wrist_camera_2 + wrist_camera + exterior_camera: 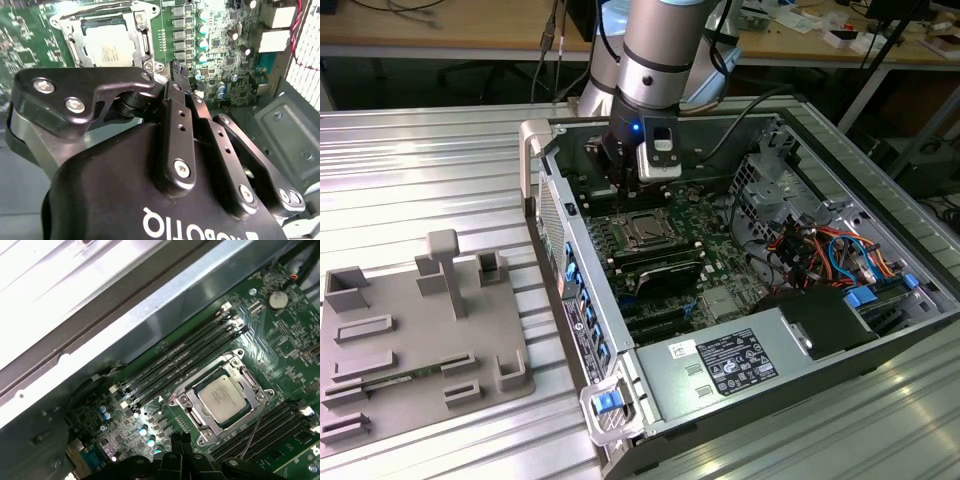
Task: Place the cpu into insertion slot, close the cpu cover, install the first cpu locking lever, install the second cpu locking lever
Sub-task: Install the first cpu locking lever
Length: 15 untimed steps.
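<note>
The cpu [221, 396] lies flat in the insertion slot on the green motherboard, its silvery top showing in both wrist views. The cpu cover [245, 377] is down over it, framing the cpu [109, 44] through its square opening. A thin wire locking lever [252, 432] runs beside the socket, slanting away from it. My gripper [177, 445] hovers just off one corner of the socket, shut with nothing held. In the exterior view the gripper [620, 180] hangs inside the open case, just behind the socket [645, 232].
Memory slots [175, 365] line both sides of the socket. The case wall [555, 215] stands close on the exterior view's left, and drive cables [830, 250] fill its right. A grey fixture plate [415, 330] lies on the table outside the case.
</note>
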Each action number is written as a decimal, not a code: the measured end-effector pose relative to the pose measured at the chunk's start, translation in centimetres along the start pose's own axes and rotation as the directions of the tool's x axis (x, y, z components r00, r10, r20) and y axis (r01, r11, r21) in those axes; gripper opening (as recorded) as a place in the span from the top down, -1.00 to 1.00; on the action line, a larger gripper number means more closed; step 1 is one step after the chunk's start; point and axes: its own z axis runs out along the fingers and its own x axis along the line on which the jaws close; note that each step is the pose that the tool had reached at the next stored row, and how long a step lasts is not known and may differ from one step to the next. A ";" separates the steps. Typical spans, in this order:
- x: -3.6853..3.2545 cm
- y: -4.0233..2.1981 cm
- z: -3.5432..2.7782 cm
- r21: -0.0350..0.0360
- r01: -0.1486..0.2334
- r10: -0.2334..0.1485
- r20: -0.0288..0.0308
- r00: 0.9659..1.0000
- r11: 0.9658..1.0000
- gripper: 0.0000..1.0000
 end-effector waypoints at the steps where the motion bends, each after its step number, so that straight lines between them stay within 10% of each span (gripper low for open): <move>1: 0.02 -0.01 0.01 0.000 0.009 -0.009 0.000 1.000 1.000 0.79; 15: 0.55 -0.37 0.01 0.000 0.016 -0.016 0.000 1.000 1.000 0.79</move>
